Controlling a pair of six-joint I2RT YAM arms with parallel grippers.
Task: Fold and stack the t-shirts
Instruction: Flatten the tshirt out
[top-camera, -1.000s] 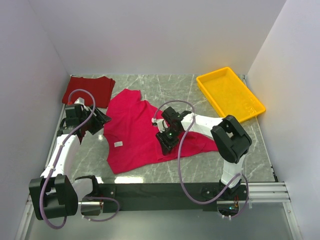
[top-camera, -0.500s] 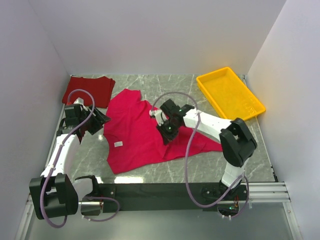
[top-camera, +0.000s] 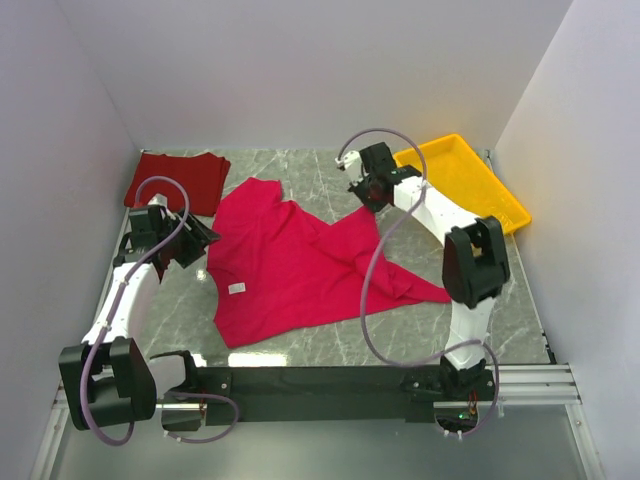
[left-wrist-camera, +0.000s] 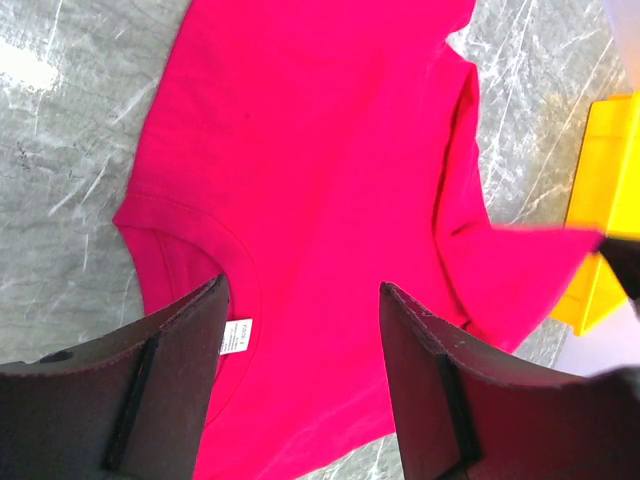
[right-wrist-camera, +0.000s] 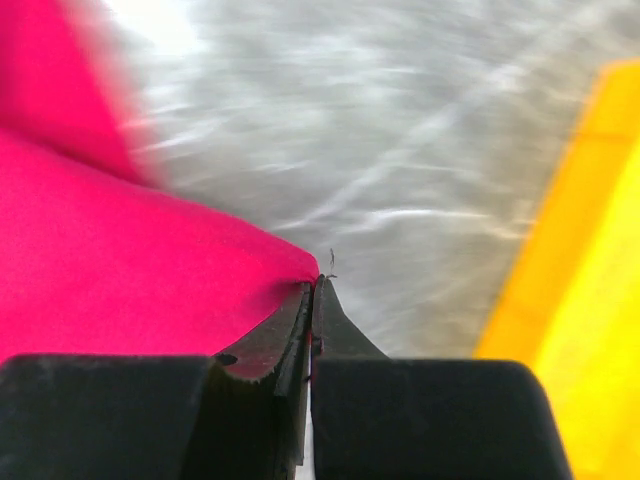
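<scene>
**Top external.** From above, we see a soft cloth, bright crimson t-shirt (top-camera: 285, 275) spread across the middle of the grey marble-patterned tabletop (top-camera: 300, 165). Its small white tag (top-camera: 238, 288) sits near the left edge. The right hand (top-camera: 372, 190) is clamped on one corner of the shirt. It holds that corner drawn out to a point toward the back right, just beside the back-left corner of the rectangular yellow plastic tray (top-camera: 475, 200). The left hand (top-camera: 200, 240) hangs at the shirt's left edge with its fingers parted. A soft, dark maroon t-shirt (top-camera: 178, 180) lies flat in the back-left corner, just beside the crimson t-shirt's far tip.

**Left wrist.** We look between two spread black fingers (left-wrist-camera: 90, 410) onto the crimson t-shirt (left-wrist-camera: 330, 150). The collar and the white tag (left-wrist-camera: 235, 337) lie between them, and the hand grips nothing. Whether the fingers touch the cloth, we cannot tell. The stretched corner runs toward the yellow plastic tray (left-wrist-camera: 600, 200) at the right edge.

**Right wrist.** We find the two black fingers (right-wrist-camera: 260, 345) pressed together, with the crimson cloth's pointed corner pinched at their tips. The grey tabletop (right-wrist-camera: 350, 120) shows blurred beyond, and the yellow plastic tray (right-wrist-camera: 570, 300) fills the right side.
</scene>
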